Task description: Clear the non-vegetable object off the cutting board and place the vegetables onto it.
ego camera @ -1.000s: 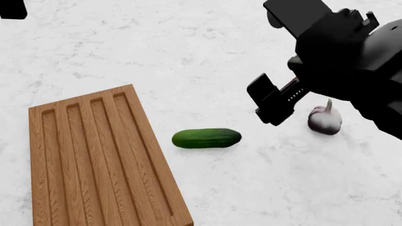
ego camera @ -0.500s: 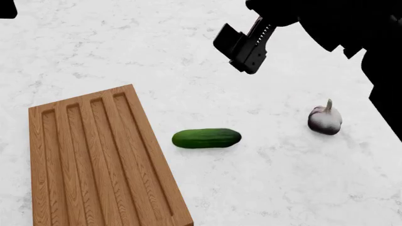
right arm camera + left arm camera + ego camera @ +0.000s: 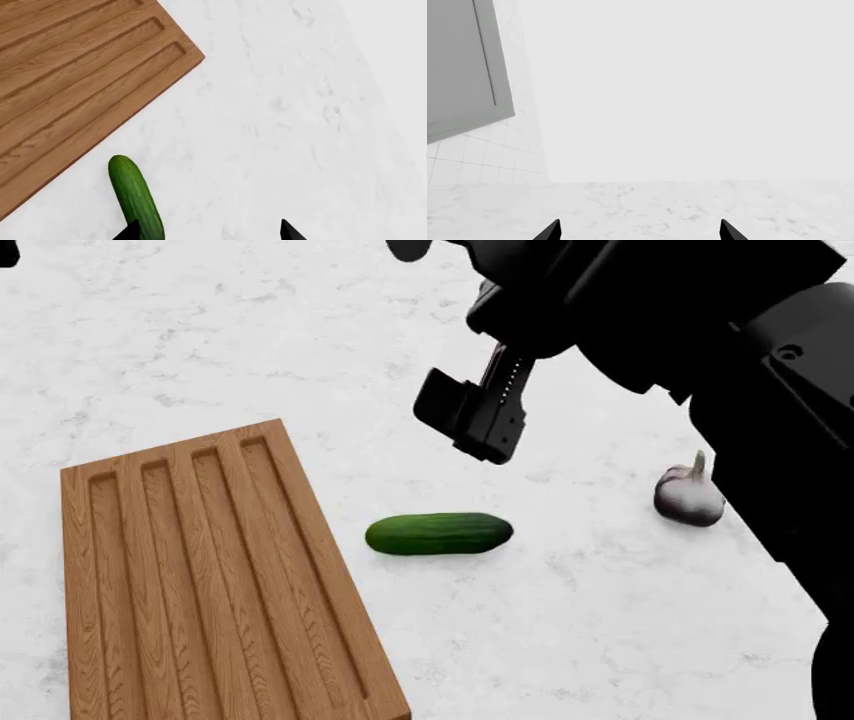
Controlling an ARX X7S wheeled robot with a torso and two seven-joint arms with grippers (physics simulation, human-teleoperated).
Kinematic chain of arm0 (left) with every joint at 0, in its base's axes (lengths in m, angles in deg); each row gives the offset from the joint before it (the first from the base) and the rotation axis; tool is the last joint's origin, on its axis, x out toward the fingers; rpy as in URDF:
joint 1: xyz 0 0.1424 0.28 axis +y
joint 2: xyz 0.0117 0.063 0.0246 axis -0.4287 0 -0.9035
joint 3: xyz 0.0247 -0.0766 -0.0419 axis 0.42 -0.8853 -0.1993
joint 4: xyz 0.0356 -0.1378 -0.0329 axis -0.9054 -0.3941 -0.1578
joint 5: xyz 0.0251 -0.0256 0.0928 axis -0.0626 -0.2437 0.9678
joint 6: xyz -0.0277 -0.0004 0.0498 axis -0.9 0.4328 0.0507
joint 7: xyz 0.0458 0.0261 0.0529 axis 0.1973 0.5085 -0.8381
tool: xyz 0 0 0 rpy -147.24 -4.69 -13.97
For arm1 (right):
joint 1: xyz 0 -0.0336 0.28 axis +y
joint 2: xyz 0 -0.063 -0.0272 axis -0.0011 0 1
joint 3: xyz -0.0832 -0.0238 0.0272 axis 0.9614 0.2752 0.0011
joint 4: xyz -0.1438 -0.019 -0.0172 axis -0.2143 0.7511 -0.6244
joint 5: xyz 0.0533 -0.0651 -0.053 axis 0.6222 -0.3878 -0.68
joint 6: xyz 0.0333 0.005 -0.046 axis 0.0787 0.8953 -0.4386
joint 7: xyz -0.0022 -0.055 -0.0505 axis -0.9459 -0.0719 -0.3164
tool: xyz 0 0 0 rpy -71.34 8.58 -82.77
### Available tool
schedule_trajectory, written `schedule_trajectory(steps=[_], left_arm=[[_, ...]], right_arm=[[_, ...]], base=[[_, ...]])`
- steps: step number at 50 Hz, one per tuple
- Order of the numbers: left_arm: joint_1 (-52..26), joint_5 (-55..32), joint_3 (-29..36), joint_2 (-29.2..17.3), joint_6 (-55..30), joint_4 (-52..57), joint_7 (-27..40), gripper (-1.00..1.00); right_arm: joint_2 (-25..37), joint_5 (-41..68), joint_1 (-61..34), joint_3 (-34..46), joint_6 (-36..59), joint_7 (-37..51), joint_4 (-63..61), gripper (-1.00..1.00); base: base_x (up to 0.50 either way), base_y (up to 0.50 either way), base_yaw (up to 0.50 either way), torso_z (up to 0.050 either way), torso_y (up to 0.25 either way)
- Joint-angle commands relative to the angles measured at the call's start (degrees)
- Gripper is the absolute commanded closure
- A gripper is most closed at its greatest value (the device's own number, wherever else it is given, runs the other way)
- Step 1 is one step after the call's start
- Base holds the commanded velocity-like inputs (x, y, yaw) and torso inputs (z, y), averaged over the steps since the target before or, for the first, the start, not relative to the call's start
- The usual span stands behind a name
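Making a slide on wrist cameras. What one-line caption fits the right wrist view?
Open right tool hovering over a cucumber lying beside the bare cutting board on white marble.

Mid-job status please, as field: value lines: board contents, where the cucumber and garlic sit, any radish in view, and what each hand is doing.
cutting board: nothing on it in the visible part
cucumber: lying on the marble counter, just right of the board, not touching it
garlic bulb: on the counter, off the board, far right of the cucumber
radish: not visible in any view
right hand: open, empty, hovering above the cucumber
left hand: only fingertips visible, spread apart, holding nothing
task state: garlic cleared; cucumber not yet on board
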Motion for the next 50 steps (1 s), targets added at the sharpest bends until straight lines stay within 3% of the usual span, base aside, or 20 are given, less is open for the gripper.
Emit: schedule_trajectory(steps=[1,3,20,26,33,41,50], left_arm=[[2.25,0.32,-1.44,0.34,-0.08,2.79,-1.77,-1.0],[2.27,0.56,-1.25,0.41,0.58,2.08,-1.78,-1.0],[2.37,-0.33,-2.28,-0.27,-1.45,4.46,-1.03,-1.0],[2.12,-0.5,-2.35,-0.39,-1.89,4.79,-0.83,-1.0],[1.23,-0.42,-1.95,-0.26,-2.01,4.29,-0.67,-1.0],[0.41,-0.68,-1.62,-0.37,-3.11,5.1,-0.4,-1.0],[-2.88,-0.39,-0.48,-0.9,-4.89,5.5,0.12,-1.0]], right_arm=[[-4.45,-4.39,5.41,-1.51,-8.55,-1.18,5.61,-1.0],[-5.95,-5.02,6.29,-1.75,-11.06,-1.62,9.3,-1.0],[-1.31,-5.68,7.99,-1.81,-13.77,2.88,-3.28,-1.0],[1.14,-4.17,8.19,-0.87,-10.09,1.8,-10.02,-1.0],[0.86,-3.61,8.6,-0.85,-9.18,0.56,-9.71,-1.0],[-1.26,-3.63,9.97,-1.13,-10.5,-2.42,-4.05,-1.0],[-8.38,-3.83,14.43,-2.69,-17.15,-10.56,14.38,-1.0]], base=[[0.0,0.0,0.0,0.0,0.0],[0.0,0.0,0.0,0.0,0.0],[0.0,0.0,0.0,0.0,0.0],[0.0,0.0,0.0,0.0,0.0],[0.0,0.0,0.0,0.0,0.0],[0.0,0.0,0.0,0.0,0.0],[0.0,0.0,0.0,0.0,0.0]])
